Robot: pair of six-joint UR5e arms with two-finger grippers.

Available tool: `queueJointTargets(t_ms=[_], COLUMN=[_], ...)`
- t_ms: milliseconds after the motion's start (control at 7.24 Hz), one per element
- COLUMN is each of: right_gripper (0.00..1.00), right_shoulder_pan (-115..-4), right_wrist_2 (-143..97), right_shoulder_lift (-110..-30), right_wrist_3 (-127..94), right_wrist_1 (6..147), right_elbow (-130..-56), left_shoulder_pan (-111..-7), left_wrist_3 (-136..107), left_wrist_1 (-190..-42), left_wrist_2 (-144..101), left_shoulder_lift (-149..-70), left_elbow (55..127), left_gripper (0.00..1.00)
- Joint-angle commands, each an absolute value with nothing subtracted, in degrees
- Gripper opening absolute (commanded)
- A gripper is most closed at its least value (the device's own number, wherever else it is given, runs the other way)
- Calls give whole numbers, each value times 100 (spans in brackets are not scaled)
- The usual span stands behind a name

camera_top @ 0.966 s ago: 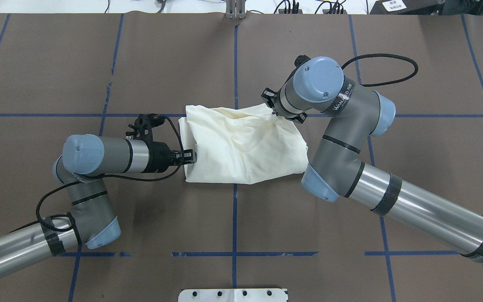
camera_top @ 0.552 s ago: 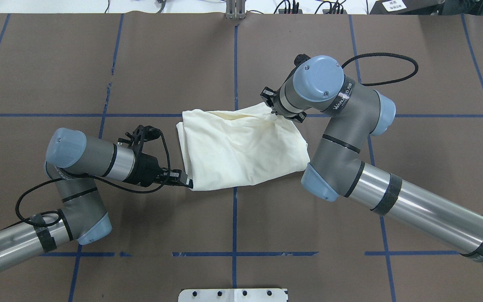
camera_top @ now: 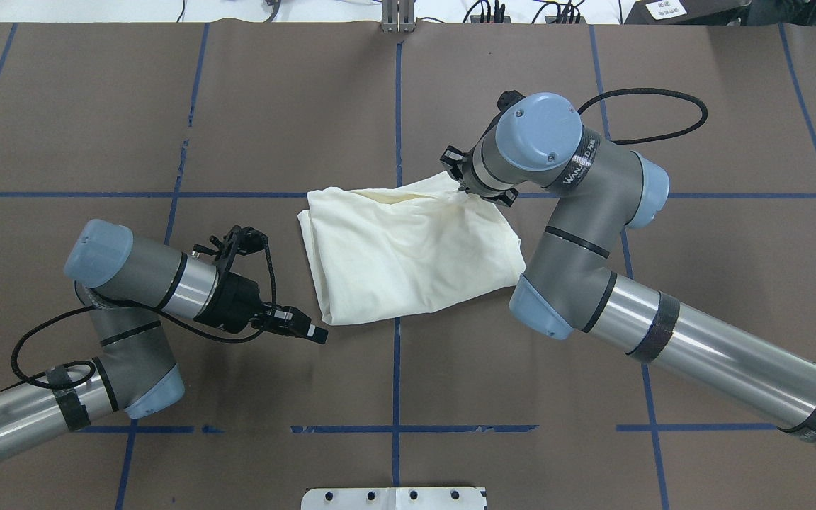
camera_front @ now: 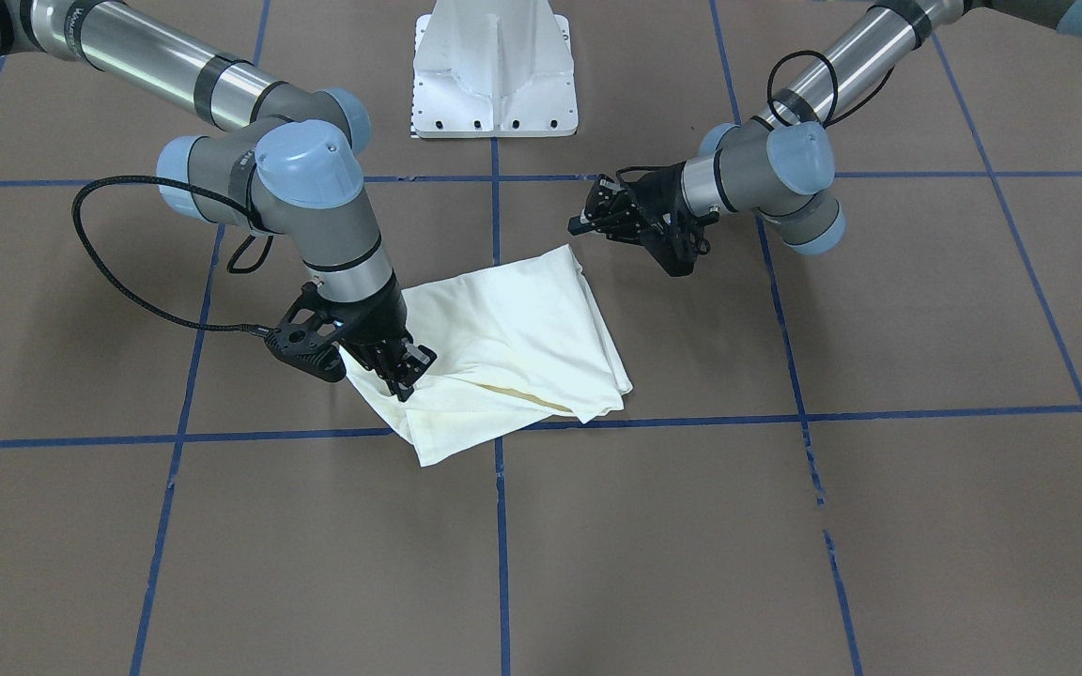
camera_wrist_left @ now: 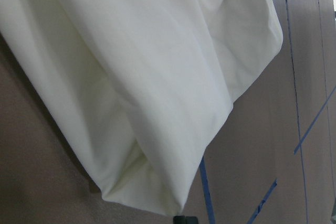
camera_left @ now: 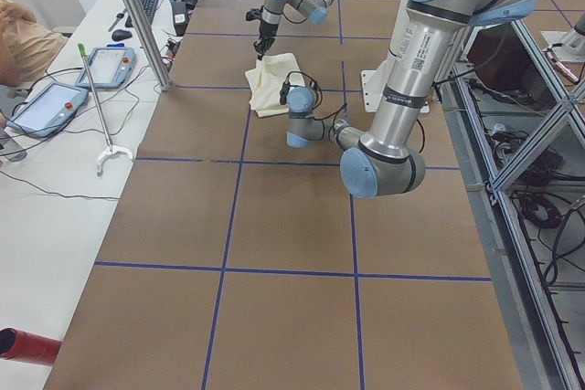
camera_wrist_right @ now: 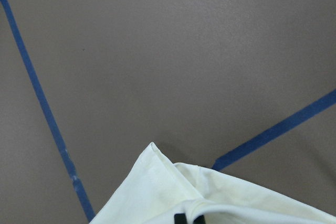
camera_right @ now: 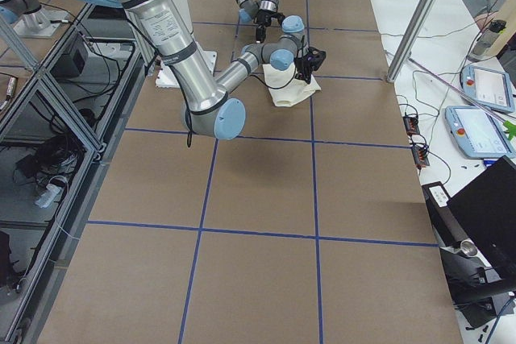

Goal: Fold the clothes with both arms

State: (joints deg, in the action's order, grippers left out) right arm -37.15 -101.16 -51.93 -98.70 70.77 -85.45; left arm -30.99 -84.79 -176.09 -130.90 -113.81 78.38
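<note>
The cream-white clothes point(camera_top: 408, 248) lie folded in a rough square at the table's middle, with no print showing; they also appear in the front view point(camera_front: 513, 329) and fill the left wrist view point(camera_wrist_left: 157, 77). My right gripper point(camera_top: 462, 190) is shut on the shirt's far right corner, seen from the front as pinching cloth point(camera_front: 407, 380). That corner shows in the right wrist view point(camera_wrist_right: 173, 198). My left gripper point(camera_top: 316, 333) hovers just off the shirt's near left corner, apart from it, jaws together and holding nothing point(camera_front: 579, 225).
Blue tape lines point(camera_top: 397, 106) grid the brown table cover. The white pedestal base point(camera_front: 494, 75) stands at the robot's side. Beyond the table's far edge, a white bench holds control tablets point(camera_left: 55, 102), cables and a person's sleeve point(camera_left: 18, 43).
My left gripper slid along the shirt's left edge toward the robot, came off the near corner and drew back. The shirt's left side settled flatter. The right arm stayed put.
</note>
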Motion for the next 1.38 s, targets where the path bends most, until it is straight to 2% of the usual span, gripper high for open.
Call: queueJointTargets(t_ms=[0, 138, 414, 690, 828, 966, 1242], right_gripper=[31, 99, 100, 100, 80, 2, 0], right_shoulder_pan=[-3762, -3866, -4436, -4081, -3660, -3343, -3156], right_wrist_2=[-10116, -10125, -11331, -11312, -10981, -10656, -10617], right_shoulder_lift=[-5194, -5107, -5080, -5228, -5282, -5230, -5256], right_wrist_3=[-9818, -9730, -9072, -9167, -9167, -9176, -9080], right_wrist_1=[7084, 7084, 7058, 7075, 7075, 7084, 7093], right_elbow=[-8438, -8298, -8367, -8760, -8815, -8798, -8675], left_shoulder_pan=[-3495, -3759, -3929, -3719, -3692, -3709, -3962], left_wrist_3=[-9140, -9193, -9167, -9123, -9123, -9123, -9123], left_wrist_1=[-17772, -17597, -16582, -15979, -15970, -15970, -15961], left_wrist_2=[-12826, -12588, -12534, -11938, -11936, -11953, -11979], left_shoulder_lift=[-11337, -11338, -11774, -12094, -12076, -12059, -12015], left_elbow=[7989, 7989, 7972, 7928, 7928, 7971, 8155], left_gripper=[0, 0, 0, 0, 0, 0, 0])
